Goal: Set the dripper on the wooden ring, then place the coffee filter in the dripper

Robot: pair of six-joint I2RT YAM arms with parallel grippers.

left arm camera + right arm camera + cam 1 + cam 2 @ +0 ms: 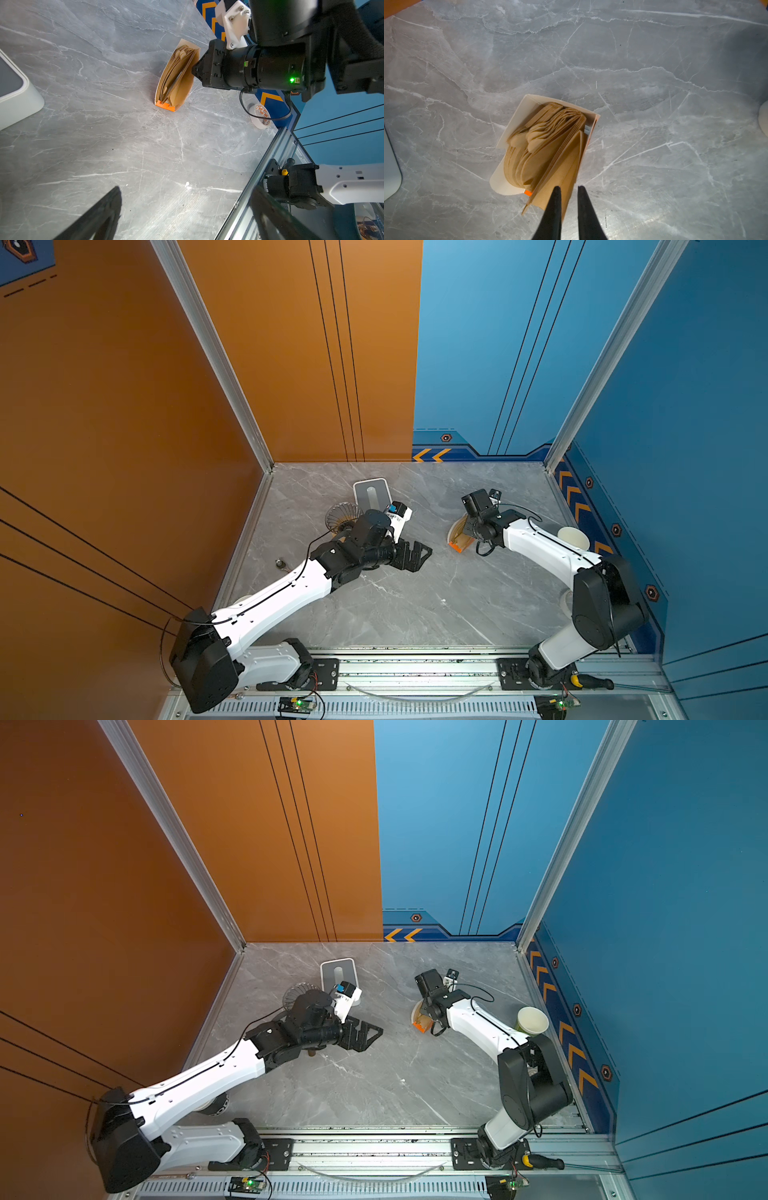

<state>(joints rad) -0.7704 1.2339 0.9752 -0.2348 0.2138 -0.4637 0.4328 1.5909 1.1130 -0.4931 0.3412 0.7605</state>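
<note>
A cardboard box (pixel 508 133) with an orange end holds a stack of tan paper filters on the grey marble table. One coffee filter (pixel 562 166) sticks out past the box's end, and my right gripper (pixel 569 188) is closing on its edge, pointing down over the box (pixel 457 539) (pixel 420 1020). The dripper (pixel 341 515) (pixel 294 994), a dark ribbed see-through cone, stands at the back left, partly hidden behind my left arm. My left gripper (pixel 415 556) (pixel 365 1036) hovers open and empty over the table's middle, its fingers (pixel 104 216) wide apart.
A white-rimmed grey scale (pixel 371 493) (pixel 338 971) sits behind the dripper. A paper cup (pixel 573 537) (pixel 532 1020) stands by the right wall, a tape roll (pixel 260 116) near it. A small metal piece (pixel 281 563) lies at the left. Walls enclose three sides.
</note>
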